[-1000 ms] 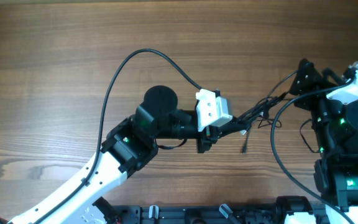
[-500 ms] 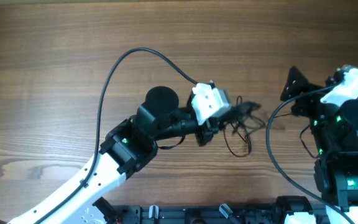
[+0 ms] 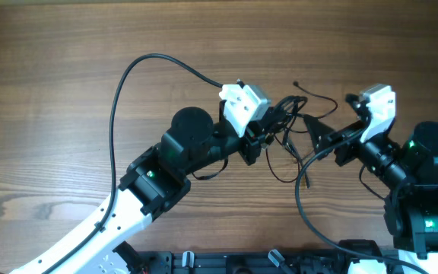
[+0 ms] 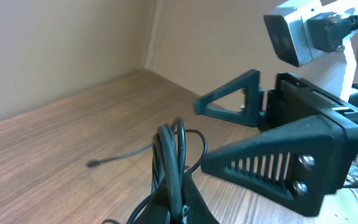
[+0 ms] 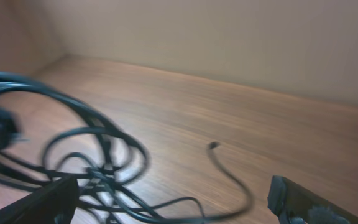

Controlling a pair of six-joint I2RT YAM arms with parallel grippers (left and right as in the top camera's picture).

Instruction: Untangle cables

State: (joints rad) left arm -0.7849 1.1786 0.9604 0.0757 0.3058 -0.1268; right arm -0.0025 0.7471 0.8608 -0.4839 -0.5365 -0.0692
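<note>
One tangle of black cables (image 4: 166, 162), their number impossible to count, sits clamped in the closed left gripper (image 3: 268, 129) over the middle of the counter (image 3: 67, 61). The right gripper (image 4: 201, 135) faces it, near, jaws spread wide. One loose end (image 3: 298, 84) sticks out in the air above the wood.

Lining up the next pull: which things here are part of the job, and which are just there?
Job: tangled cables; left gripper, shut on them; right gripper, open nearby.
Just there: left arm's own wire; table.
</note>
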